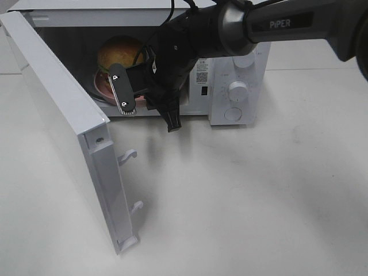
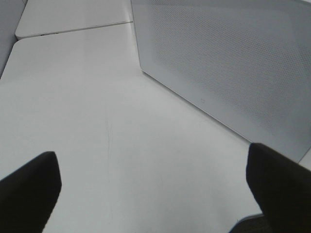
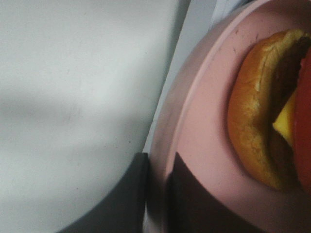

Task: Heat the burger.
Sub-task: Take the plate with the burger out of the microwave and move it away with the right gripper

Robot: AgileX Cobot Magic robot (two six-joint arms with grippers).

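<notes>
The burger [image 1: 118, 53], with its tan domed bun, sits on a pink plate [image 1: 102, 86] inside the open microwave [image 1: 236, 69]. My right gripper [image 1: 119, 87] reaches into the oven's mouth at the plate's front edge. In the right wrist view the burger [image 3: 252, 126] lies on the plate [image 3: 204, 121], and my right gripper [image 3: 158, 194] is shut on the plate's rim, one finger above it and one below. My left gripper [image 2: 155, 194] stands open over bare table, holding nothing, and is out of the exterior high view.
The microwave door [image 1: 63, 115] swings wide open to the left, its latch hooks [image 1: 127, 155] pointing right. The door's outer panel [image 2: 228, 63] stands beside my left gripper. Control knobs [image 1: 237, 90] are on the oven's right. White table [image 1: 241, 201] spreads in front.
</notes>
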